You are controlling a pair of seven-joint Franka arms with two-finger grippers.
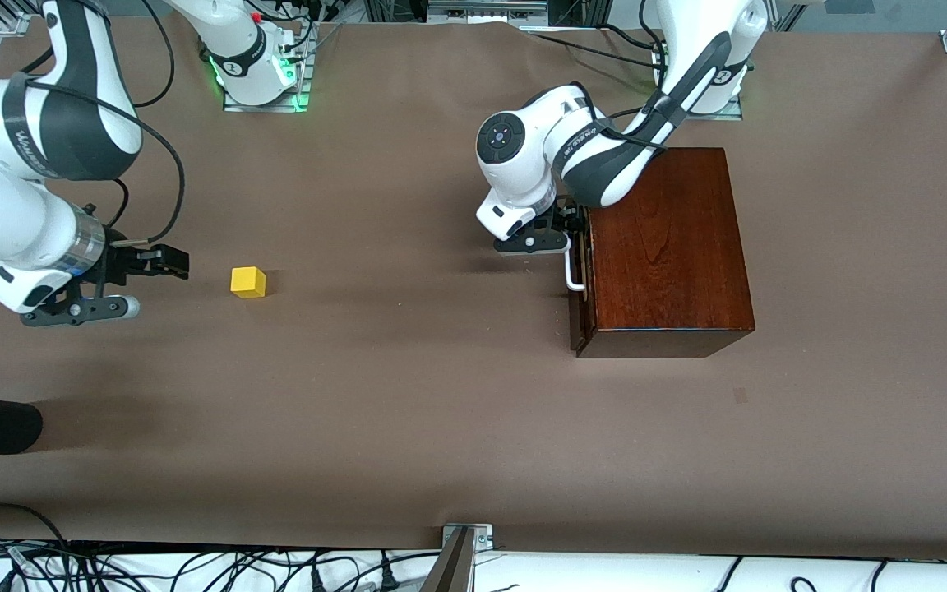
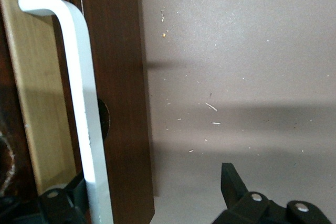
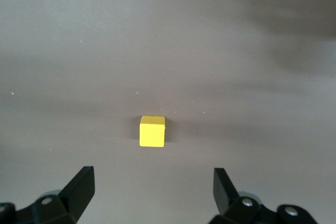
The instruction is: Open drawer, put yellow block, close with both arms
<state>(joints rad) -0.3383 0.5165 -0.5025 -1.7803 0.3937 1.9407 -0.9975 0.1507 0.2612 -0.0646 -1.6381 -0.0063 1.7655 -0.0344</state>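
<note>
I had the left gripper [image 1: 570, 234] down at the front of the wooden box [image 1: 661, 247], its fingers [image 2: 233, 182] spread wide with the white handle [image 2: 79, 108] standing between them, one finger on each side and neither visibly pressing the bar. In the left wrist view the drawer [image 2: 118, 93] stood out a little from the box, a strip of its pale wood showing past the dark front. The box sat toward the left arm's end of the table [image 1: 408, 411], and that arm reached down over its top. My right gripper [image 1: 163, 261] hung high over the table toward the right arm's end, released, its fingers [image 3: 79, 184] wide apart and holding nothing. The yellow block [image 1: 248, 281] lay on the bare table just beside that gripper, apart from it, on the side toward the box and well apart from the drawer. In the right wrist view the block [image 3: 152, 130] sat ahead of the open fingers, roughly centred on the gap between them.
</note>
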